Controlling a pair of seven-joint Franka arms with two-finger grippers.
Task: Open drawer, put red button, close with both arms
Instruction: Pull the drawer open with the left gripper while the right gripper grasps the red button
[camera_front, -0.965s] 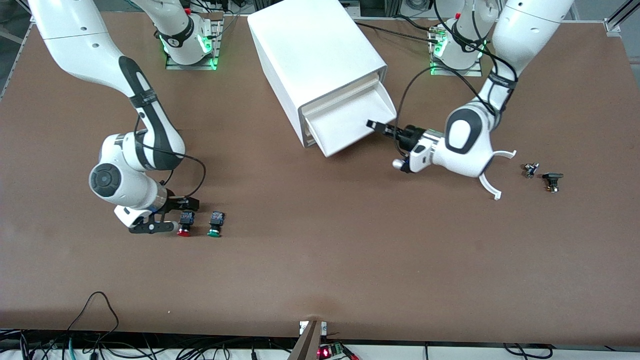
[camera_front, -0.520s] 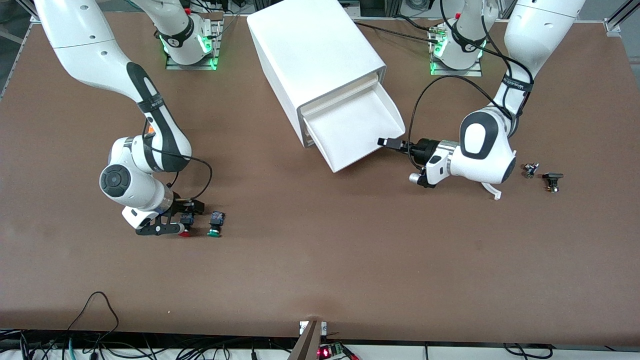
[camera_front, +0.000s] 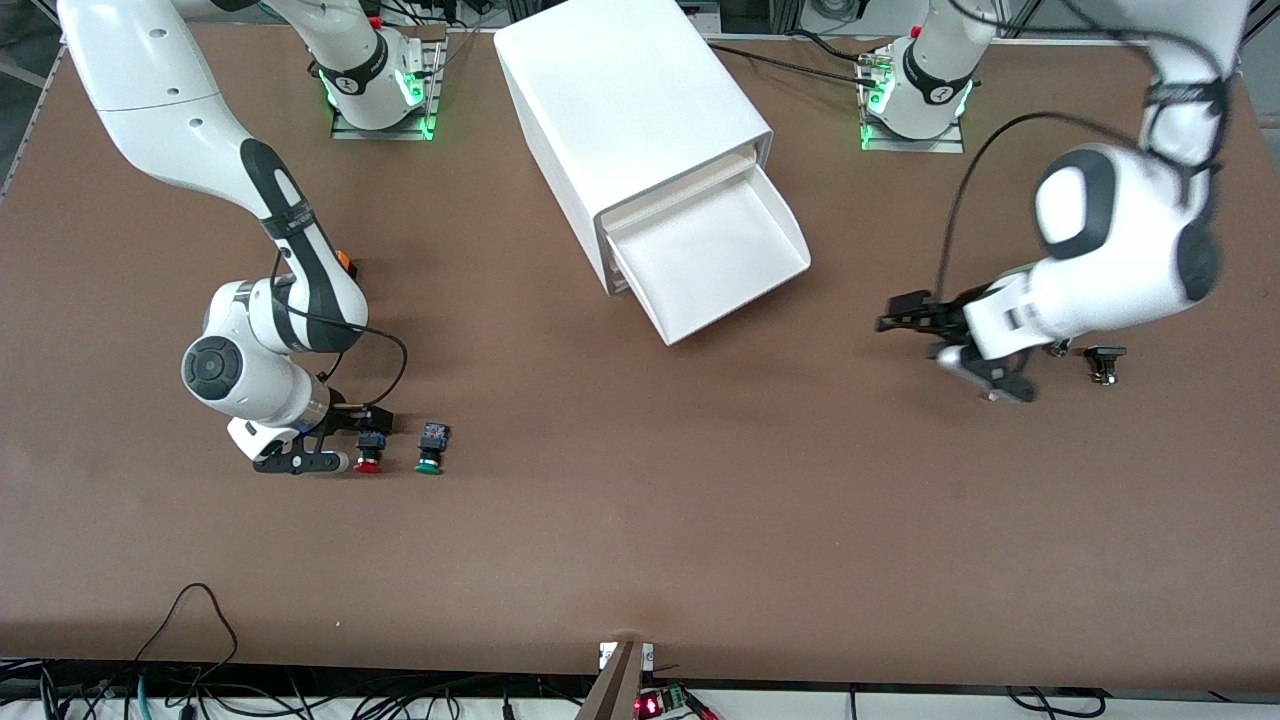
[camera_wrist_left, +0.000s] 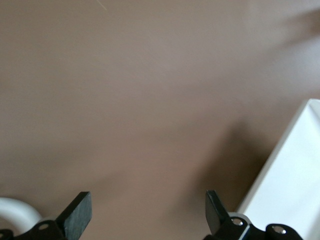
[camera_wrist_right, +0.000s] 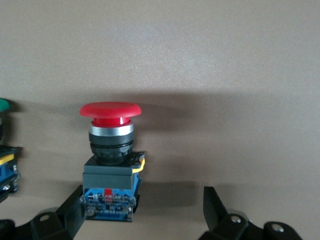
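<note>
Tabletop (camera_front: 640, 520): right wrist view alone shows red button (camera_wrist_right: 111, 150) between open jaws.

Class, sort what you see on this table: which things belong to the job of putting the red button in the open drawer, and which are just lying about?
Belongs to the job:
- drawer, pulled open
- red button, between the open fingers of the right gripper
- left gripper, open, over bare table

Just lying about:
- green button, beside the red one
- two small dark parts toward the left arm's end

We see the brown bench (camera_front: 640, 520) carrying a white cabinet (camera_front: 625, 110) at upper centre, red button (camera_front: 369, 453) and green button (camera_front: 430, 449) at lower left.
</note>
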